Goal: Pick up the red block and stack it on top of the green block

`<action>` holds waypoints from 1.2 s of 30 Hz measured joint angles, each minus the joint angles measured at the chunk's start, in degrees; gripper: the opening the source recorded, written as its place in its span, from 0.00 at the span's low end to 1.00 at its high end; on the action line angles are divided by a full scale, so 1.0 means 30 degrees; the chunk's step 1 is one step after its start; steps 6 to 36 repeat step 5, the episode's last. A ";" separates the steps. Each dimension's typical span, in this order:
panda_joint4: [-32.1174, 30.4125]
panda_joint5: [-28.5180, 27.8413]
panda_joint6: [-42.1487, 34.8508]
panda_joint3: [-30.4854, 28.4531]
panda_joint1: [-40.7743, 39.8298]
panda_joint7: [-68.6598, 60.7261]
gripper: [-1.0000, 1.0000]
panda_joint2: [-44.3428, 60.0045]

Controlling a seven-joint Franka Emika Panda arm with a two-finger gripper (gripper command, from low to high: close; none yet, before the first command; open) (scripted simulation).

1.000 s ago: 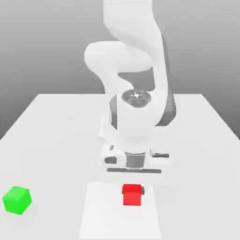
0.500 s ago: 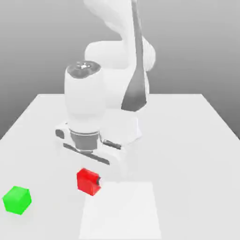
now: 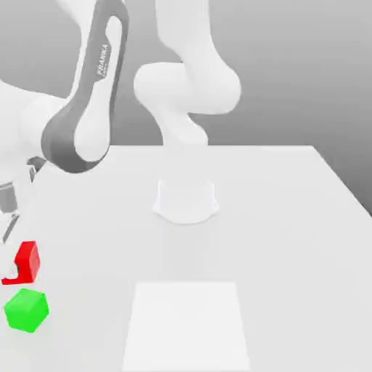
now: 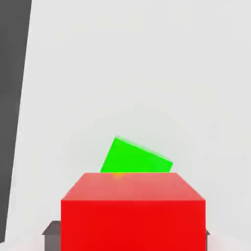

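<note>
Red block (image 3: pixel 27 260): held up off the table (image 3: pixel 290 218), at the far left of the exterior view, just above the green block (image 3: pixel 26 310) and not touching it.
Gripper (image 4: pixel 128 234): pinched on the red block, dark fingers (image 4: pixel 51 230) pressed against two opposite sides of it.
Green block: rested on the table near the front left corner in the exterior view; in the hand view seen partly behind the red block, turned a little against it.
Arm (image 3: pixel 87 109): bent over toward the exterior view's left, base (image 3: pixel 186 200) at table middle.
White square patch (image 3: pixel 187 325): flat on the table, well apart from both blocks.
</note>
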 joint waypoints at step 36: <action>0.0088 0.0680 0.1012 0.0461 -0.0359 -0.0457 1.00 0.1135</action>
